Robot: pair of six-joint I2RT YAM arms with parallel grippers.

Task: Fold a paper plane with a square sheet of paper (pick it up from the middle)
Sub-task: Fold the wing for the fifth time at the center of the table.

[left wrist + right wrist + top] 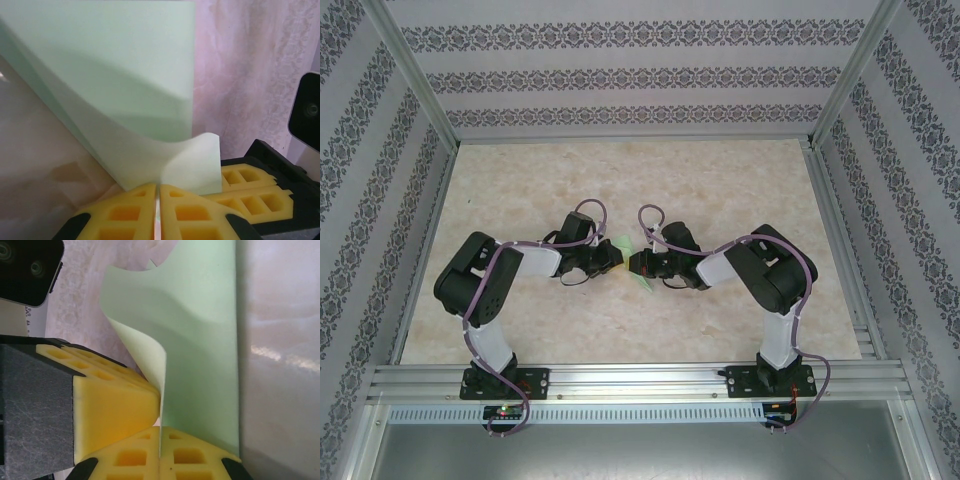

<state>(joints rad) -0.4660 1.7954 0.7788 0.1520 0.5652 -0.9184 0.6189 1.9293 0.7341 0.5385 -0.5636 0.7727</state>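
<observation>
The pale mint-green square sheet of paper (626, 246) lies with one side curled up between the two grippers at the middle of the table. My left gripper (618, 262) and right gripper (636, 266) meet tip to tip there. In the left wrist view the sheet (125, 75) rises from my left gripper (159, 186), whose yellow pads are closing on its lower edge, with a curled flap beside them. The right gripper's fingers (250, 192) lie close on the right. In the right wrist view the sheet (200, 340) is pinched in my right gripper (160, 429), and the left gripper's pad (110, 400) presses alongside.
The marbled beige table top (620, 180) is walled by patterned panels (620, 75) at the back and both sides. An aluminium rail (640, 380) runs along the near edge, where both arm bases are bolted.
</observation>
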